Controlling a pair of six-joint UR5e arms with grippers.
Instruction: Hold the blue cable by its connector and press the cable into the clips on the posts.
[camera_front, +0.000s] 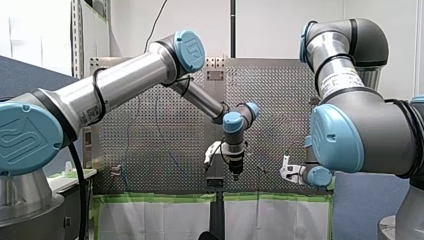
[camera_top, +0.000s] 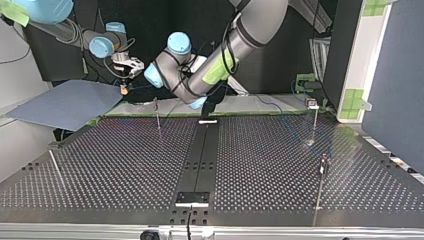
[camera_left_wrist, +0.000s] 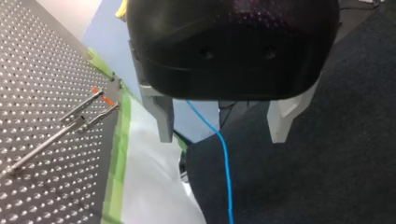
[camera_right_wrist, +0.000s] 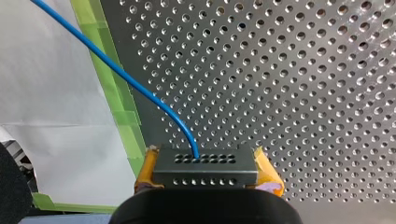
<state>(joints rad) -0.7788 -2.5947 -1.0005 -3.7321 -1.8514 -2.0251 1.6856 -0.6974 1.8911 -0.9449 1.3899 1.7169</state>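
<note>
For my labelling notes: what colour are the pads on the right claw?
Yellow; the pads clamping the connector show best in the right wrist view.

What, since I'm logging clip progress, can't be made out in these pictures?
Top view: the clips on the posts are too small to show whether any holds the blue cable.
Left wrist view: my left gripper hides the cable's upper run; the edge cuts its lower end.
Front view: the cable is too faint against the table to trace.
</note>
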